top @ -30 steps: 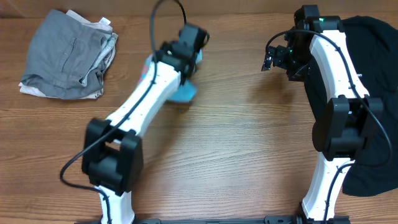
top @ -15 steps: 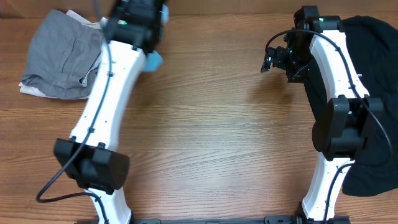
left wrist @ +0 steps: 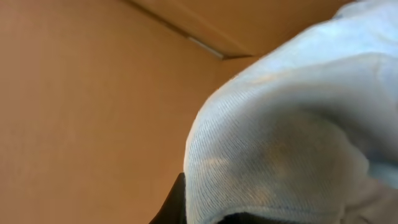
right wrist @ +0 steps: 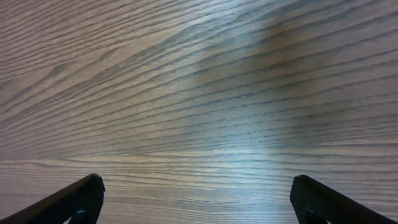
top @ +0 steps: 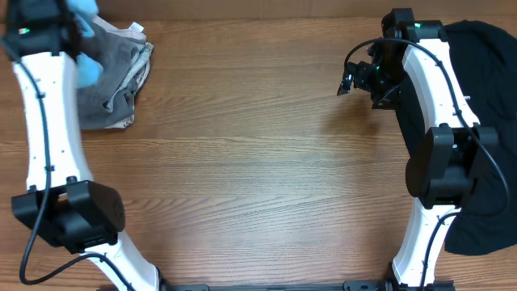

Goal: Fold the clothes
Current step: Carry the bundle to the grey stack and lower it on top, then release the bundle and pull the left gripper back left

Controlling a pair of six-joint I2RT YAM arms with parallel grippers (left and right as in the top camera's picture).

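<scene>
The light blue T-shirt (top: 87,69) hangs bunched from my left gripper (top: 71,28) at the far back left, over the grey pile. In the left wrist view the shirt (left wrist: 292,130) fills the right side, close to the lens, with a dark finger (left wrist: 177,208) at the bottom edge and a tan surface behind. No print shows. My left gripper is shut on the shirt. My right gripper (top: 349,79) is open and empty above bare wood at the back right; its two fingertips frame the table in the right wrist view (right wrist: 199,208).
A pile of grey and white clothes (top: 113,77) lies at the back left. A black cloth (top: 485,89) covers the right edge of the wooden table (top: 258,162), behind the right arm.
My left arm has swung from the table's middle back to the far left corner, carrying the blue shirt over the grey pile. The right arm has not moved.
</scene>
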